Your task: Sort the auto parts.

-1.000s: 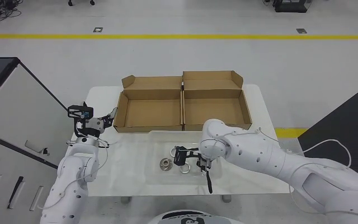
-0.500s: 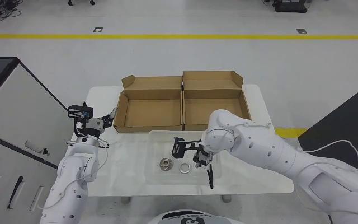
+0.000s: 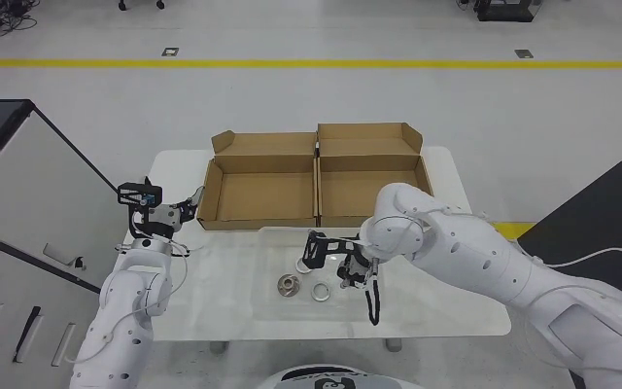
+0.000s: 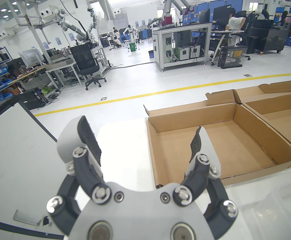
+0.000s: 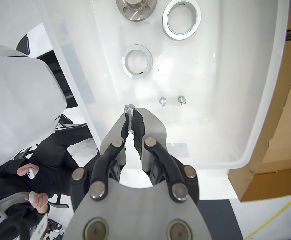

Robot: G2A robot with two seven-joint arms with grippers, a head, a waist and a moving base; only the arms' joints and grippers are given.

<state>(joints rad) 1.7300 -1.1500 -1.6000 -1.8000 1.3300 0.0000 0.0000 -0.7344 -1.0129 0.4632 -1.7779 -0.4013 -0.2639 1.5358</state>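
Desk: Where's the bolt (image 5: 129,116)?
Me: Clamped by its threaded shank in my right gripper (image 5: 131,122), over the white tray (image 5: 261,113). I judge it light, stiff steel — threads aid the hold. Left gripper (image 4: 142,131) wide, beside the cardboard box (image 4: 227,145).

**Boxes far, tray near, parts in the tray**

On the table (image 3: 445,180), two boxes stand side by side along the far edge, touching: the left box (image 3: 262,199) and the right box (image 3: 374,194). The tray (image 3: 277,243) lies just near of them, mid-table. In the tray, the flange (image 3: 288,285) lies at the left. The far ring (image 5: 181,20) lies just beyond it, toward the boxes. The near ring (image 5: 136,61) lies just right of the flange. Right of the rings, two loose bolts (image 5: 162,101) lie side by side, apart. The right gripper (image 5: 132,113) hangs over the tray, right of the rings, a bolt (image 5: 129,122) between its fingers. The left gripper (image 4: 141,131) is left of the left box, over the table's left edge.
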